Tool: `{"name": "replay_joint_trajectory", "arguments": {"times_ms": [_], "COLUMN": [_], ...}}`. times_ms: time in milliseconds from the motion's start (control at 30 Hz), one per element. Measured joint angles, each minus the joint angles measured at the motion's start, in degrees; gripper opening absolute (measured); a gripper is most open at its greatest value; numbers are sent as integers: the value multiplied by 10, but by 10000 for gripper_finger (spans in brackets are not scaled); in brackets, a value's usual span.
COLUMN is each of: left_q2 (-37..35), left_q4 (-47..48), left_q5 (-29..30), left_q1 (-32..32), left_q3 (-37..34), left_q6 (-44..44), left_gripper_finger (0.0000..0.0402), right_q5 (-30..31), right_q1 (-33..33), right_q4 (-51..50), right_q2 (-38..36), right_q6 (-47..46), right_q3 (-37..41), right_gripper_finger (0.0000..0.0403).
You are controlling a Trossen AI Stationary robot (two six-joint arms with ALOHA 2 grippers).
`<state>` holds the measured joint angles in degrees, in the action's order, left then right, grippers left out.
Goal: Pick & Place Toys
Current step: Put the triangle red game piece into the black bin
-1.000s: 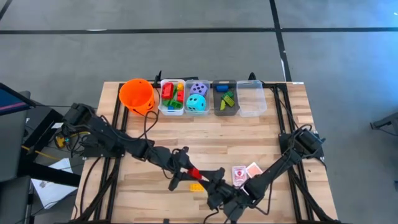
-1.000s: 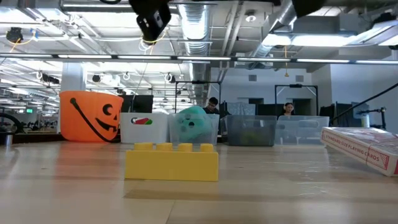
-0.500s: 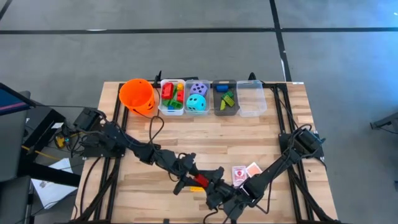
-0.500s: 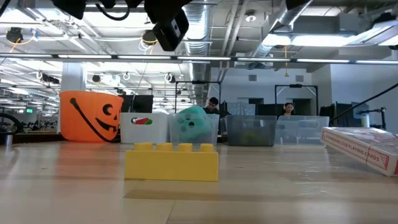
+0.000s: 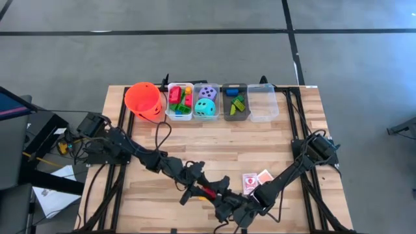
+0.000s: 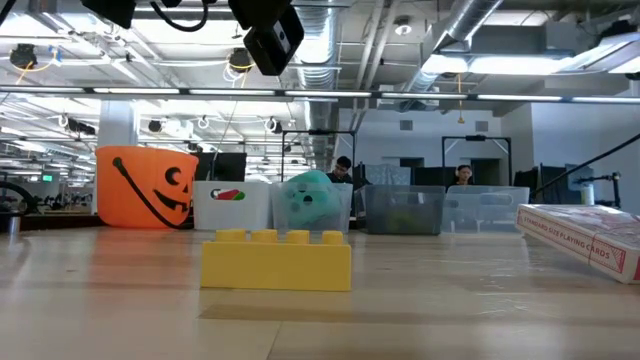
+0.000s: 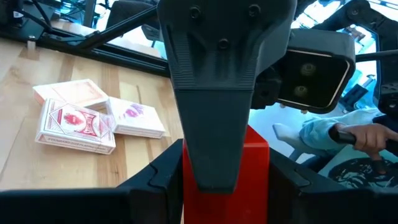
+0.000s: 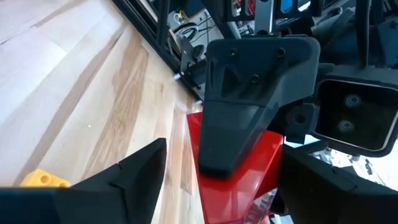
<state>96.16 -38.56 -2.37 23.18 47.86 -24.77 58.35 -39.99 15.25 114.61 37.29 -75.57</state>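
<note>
- Since a second ago, left gripper has travelled toward the tabletop's near edge, closing on right gripper; yellow brick and cards unmoved.
- Left gripper is clamped on red brick, raised off the wood.
- Right gripper: fingers spread either side of that brick, not visibly gripping.
- Bins stand along the far edge.
- Risk: in my judgement a handover. Early release by the left would drop the brick; misaligned fingers could collide.
</note>
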Motion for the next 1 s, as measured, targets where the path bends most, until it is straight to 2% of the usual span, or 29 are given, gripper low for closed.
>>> {"name": "replay_joint_trajectory", "arguments": {"times_ms": [200, 400, 533, 667, 767, 900, 1000], "left_q2": [0, 0, 0, -3, -24, -85, -140], "left_q4": [1, 6, 3, 2, 35, 176, 294], "left_q5": [0, -2, -38, -67, -76, -78, -68], "left_q1": [0, 0, -1, -1, -5, -15, -26], "left_q3": [0, -1, -1, -1, -1, 1, 1], "left_q6": [0, -17, -29, -25, -10, 32, 61], "left_gripper_finger": [133, 133, 138, 211, 270, 320, 339], "right_q5": [2, 2, 1, 0, 2, 10, 68], "right_q1": [4, 7, 7, 7, 7, 7, 7], "right_q4": [0, -2, 0, 3, 0, -2, -2], "right_q2": [0, 0, 0, 0, 0, 0, 0], "right_q6": [-2, 2, -1, -16, -28, -45, -47], "right_q3": [0, 0, 0, 0, 0, 1, 1], "right_gripper_finger": [248, 160, 155, 155, 155, 168, 166]}}
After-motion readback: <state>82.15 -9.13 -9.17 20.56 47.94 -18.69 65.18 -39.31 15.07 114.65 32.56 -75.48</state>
